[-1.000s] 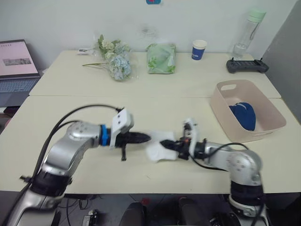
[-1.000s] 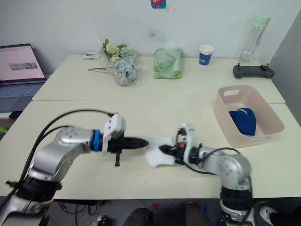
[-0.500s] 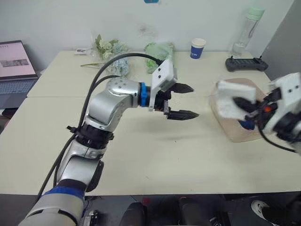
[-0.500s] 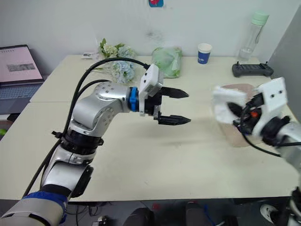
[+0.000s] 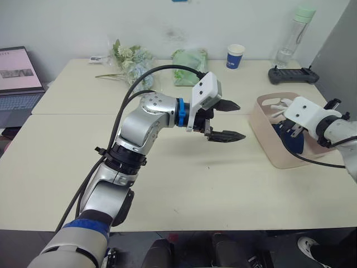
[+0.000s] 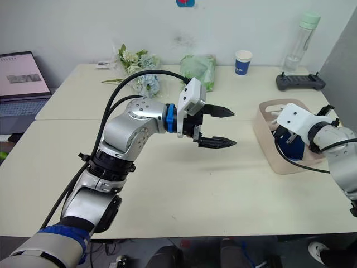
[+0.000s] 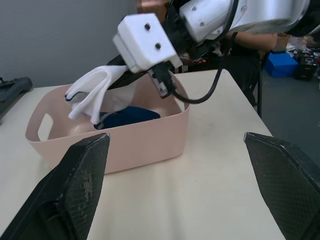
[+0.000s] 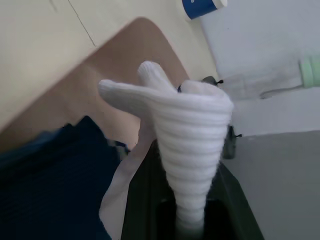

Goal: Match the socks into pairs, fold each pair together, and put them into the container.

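The pale pink rectangular plastic basin [image 5: 266, 144] with rounded corners sits at the right side of the cream table [image 5: 167, 184], a handle slot in its far rim. A folded pair of navy knit socks [image 7: 127, 116] lies on its floor.

The robot's right gripper [image 7: 112, 67] hangs over the basin with its fingers clamped on a pair of white knit ankle socks [image 7: 92, 93]. In the left wrist view the white socks dangle from the fingers down inside the basin's walls, their loose ends splayed above the navy pair. The right wrist view shows the ribbed white knit [image 8: 187, 135] bunched between that gripper's two black fingers, with the navy fabric [image 8: 55, 175] below it.

The left gripper [image 5: 228, 120] is raised above the middle of the table, pointing toward the basin, its two black fingers spread well apart and holding nothing.

Along the far edge of the table stand a bunch of pale blue and white artificial flowers [image 5: 134, 61], a green plastic-wrapped packet [image 5: 191, 58], a blue-and-white paper cup [image 5: 235, 56], a clear water bottle with a pale green cap [image 5: 294, 34] and a black handheld controller [image 5: 293, 75]. An open laptop [image 5: 18, 78] sits off the table's left end.
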### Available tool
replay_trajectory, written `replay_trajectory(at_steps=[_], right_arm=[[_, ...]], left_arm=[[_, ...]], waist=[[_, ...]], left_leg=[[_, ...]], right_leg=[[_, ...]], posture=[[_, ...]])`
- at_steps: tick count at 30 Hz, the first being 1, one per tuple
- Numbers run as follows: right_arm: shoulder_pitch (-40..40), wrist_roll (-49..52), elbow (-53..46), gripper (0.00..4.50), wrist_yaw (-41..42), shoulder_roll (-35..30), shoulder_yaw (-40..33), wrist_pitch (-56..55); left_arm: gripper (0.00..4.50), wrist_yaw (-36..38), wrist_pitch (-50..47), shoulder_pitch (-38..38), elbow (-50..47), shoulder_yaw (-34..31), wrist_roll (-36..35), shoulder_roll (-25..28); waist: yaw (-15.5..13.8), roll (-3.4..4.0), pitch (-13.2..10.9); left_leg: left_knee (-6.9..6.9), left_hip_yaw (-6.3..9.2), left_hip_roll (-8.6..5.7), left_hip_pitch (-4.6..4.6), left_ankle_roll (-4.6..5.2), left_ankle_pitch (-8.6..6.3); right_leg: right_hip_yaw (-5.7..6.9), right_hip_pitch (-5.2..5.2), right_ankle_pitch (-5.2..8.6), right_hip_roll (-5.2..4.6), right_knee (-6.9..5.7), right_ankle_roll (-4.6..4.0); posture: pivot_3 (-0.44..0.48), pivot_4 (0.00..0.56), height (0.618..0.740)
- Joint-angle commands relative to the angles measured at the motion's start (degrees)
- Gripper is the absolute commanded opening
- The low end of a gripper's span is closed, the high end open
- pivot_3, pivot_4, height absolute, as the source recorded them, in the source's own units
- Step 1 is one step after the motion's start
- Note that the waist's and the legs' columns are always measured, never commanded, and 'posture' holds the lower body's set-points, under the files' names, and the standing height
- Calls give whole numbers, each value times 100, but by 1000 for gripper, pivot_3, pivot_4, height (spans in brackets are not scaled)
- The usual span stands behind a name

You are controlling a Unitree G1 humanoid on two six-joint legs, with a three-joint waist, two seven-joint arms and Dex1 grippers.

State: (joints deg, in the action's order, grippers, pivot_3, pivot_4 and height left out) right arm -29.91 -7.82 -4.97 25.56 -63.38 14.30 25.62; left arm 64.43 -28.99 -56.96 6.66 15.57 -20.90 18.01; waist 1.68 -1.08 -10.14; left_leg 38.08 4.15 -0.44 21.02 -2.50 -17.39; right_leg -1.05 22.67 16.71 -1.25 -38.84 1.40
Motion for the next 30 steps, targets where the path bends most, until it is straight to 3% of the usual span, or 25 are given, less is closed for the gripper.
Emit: replay_trajectory(at_steps=[1, 8, 13, 17, 25, 30], right_arm=[[-166, -589, 662, 0, 72, 64, 94, -731], [-126, -651, 811, 0, 925, 206, -63, -705], [-30, -238, 308, 1589, 1576, 299, -489, -40], [174, -141, -36, 2806, 2028, 11, -766, 307], [722, 471, -967, 2806, 2799, -500, -1685, 1017], [251, 874, -1156, 2806, 2847, -543, -2285, 1355]], left_arm=[[4458, -54, 58, -74, -233, -63, 21, -45], [4458, -81, 42, 31, -353, -51, 50, -23], [4500, -99, 100, 41, -320, -29, 104, -50], [4500, -112, 215, 17, -215, -20, 187, -55], [4500, -77, 309, 169, -226, 10, 325, 13], [4500, -172, 247, 470, -300, -334, 317, 413]], waist=[[-3, 0, 0], [-2, 0, 0], [-3, 0, 0], [-15, 1, 0], [-15, 1, 1], [11, 3, 2]], left_leg=[[0, 0, 0, 3, 0, 0], [5, -5, -1, 16, -1, 1], [7, 2, 0, 15, -1, 1], [10, 5, 0, 18, -1, 1], [15, 3, -2, 20, 0, 0], [19, 0, 2, 13, 0, 0]], right_leg=[[0, 2, 0, 0, 0, 0], [1, 20, 0, -3, -8, -1], [1, 20, -1, -3, -14, -1], [2, 18, -1, -3, -14, -1], [2, 19, -1, -3, -16, -1], [2, 18, -4, -3, -24, -4]], posture=[[0, 150, 740], [0, 150, 740], [0, 150, 740], [0, 150, 740], [0, 150, 740], [0, 150, 740]])
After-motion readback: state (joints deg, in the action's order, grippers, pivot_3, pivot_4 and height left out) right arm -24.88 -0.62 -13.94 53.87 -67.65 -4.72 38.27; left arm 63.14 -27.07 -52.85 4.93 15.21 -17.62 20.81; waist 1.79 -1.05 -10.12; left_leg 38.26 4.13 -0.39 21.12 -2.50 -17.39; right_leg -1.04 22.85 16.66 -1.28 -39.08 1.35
